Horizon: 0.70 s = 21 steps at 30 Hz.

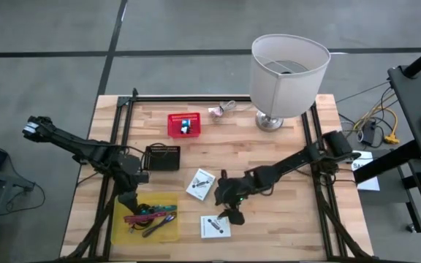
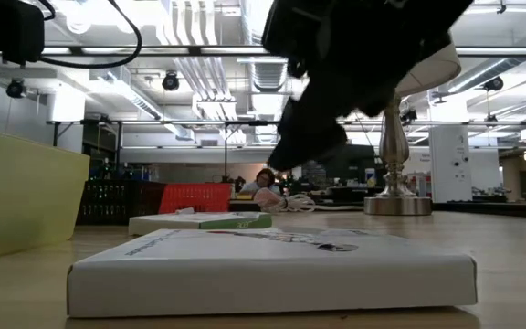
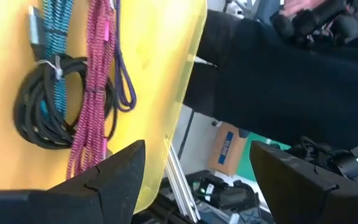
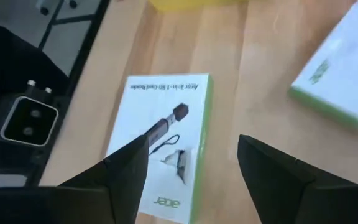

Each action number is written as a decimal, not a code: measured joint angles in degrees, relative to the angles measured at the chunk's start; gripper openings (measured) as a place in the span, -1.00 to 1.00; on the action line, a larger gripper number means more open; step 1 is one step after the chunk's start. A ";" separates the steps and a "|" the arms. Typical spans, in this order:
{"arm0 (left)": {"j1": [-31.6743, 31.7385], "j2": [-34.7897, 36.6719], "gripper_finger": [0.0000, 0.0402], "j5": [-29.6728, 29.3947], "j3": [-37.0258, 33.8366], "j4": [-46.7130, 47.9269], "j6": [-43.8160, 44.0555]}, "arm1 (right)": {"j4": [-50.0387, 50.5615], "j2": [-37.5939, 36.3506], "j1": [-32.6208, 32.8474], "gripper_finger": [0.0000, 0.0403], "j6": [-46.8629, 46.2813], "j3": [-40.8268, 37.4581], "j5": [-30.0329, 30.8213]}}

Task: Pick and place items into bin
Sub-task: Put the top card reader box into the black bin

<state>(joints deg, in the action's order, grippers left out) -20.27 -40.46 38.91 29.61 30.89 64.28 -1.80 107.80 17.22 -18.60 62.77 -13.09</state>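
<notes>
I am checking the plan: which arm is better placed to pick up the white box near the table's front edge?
The right arm. Its open gripper hangs right by the white box, which shows left of centre in its wrist view. The left gripper, also open, is over the yellow bin with the cables.

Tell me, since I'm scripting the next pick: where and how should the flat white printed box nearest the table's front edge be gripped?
The flat white printed box lies face up on the wooden table, so come straight down from above. The open right gripper hangs over it already. Probably close across the two long edges, the narrower span, near the middle; the low view shows thin side walls, so the fingers must reach almost to the tabletop.
</notes>
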 joint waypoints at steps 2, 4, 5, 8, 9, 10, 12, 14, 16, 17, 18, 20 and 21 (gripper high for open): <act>0.00 0.01 0.35 -0.28 0.00 0.03 -0.06 | 0.36 2.29 0.33 0.13 -0.96 1.45 -0.23; 0.00 0.01 0.35 -0.30 0.00 0.11 -0.07 | 1.78 4.18 0.65 0.11 -1.05 3.29 -0.27; 0.00 -0.05 0.35 -0.30 0.02 0.05 -0.07 | 3.27 5.05 0.79 0.11 -1.01 4.19 -0.28; 0.00 -0.17 0.35 -0.30 0.02 0.12 -0.06 | 8.01 7.42 0.84 0.09 -0.97 6.98 -0.40; 0.00 -0.34 0.35 -0.27 0.02 -0.03 -0.07 | 10.17 7.89 0.82 0.09 -0.97 7.66 -0.38; 0.00 -0.41 0.35 -0.28 0.02 -0.10 -0.10 | 11.77 8.39 0.82 0.09 -0.97 8.34 -0.36; 0.00 -0.45 0.35 -0.30 0.02 0.07 -0.10 | 13.64 9.08 0.82 0.09 -0.87 9.38 -0.34; 0.00 -0.64 0.35 -0.26 0.02 -0.21 -0.12 | 14.01 9.48 0.91 0.09 -0.72 9.89 -0.34; 0.00 -0.66 0.35 -0.28 0.02 0.02 -0.12 | 13.80 10.02 0.93 0.09 -0.73 10.18 -0.32; 0.00 -0.66 0.35 -0.27 0.02 -0.06 -0.12 | 13.62 10.31 0.93 0.09 -0.73 10.42 -0.31; 0.00 -0.71 0.35 -0.26 0.02 -0.19 -0.13 | 13.55 10.60 0.93 0.08 -0.76 10.54 -0.23; -0.04 -0.68 0.35 -0.26 0.02 -0.09 -0.12 | 13.44 11.43 1.05 0.08 -0.73 11.20 0.45; -0.04 -0.66 0.35 -0.26 0.02 -0.28 -0.14 | 13.16 11.83 1.24 0.08 -0.71 11.41 1.06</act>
<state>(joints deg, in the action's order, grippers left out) -20.32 -41.12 38.65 29.63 30.61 64.14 11.35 119.63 18.47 -19.31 74.18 -12.03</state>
